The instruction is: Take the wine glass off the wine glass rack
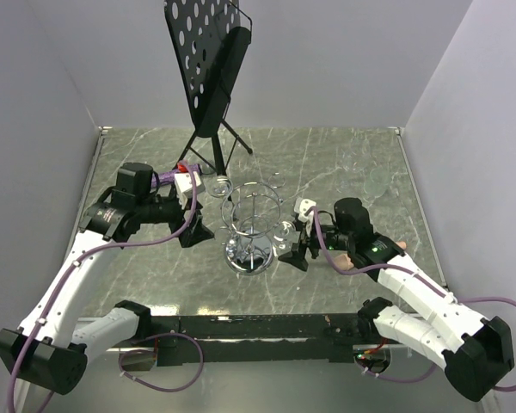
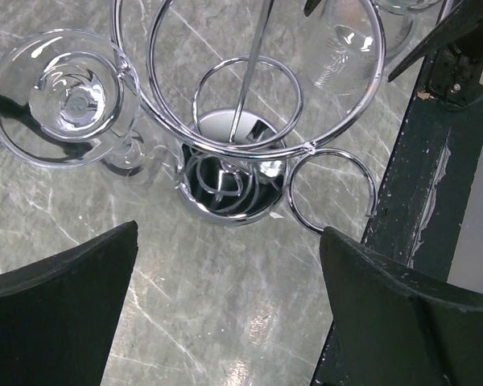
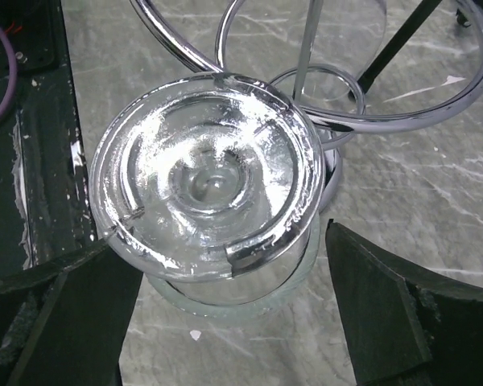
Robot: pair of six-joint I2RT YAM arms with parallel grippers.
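We find the wine glass (image 3: 209, 181) hanging inverted in a right-side loop of the wine glass rack (image 1: 245, 255), stem axis vertical, foot up. Right fingers (image 3: 394, 322) spread wide astride it, apparently not touching; left fingers (image 2: 48, 314) wide.

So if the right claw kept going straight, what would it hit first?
Most likely the wine glass hanging in the wine glass rack: its round foot lies straight ahead of the open right gripper, though depth is unclear.
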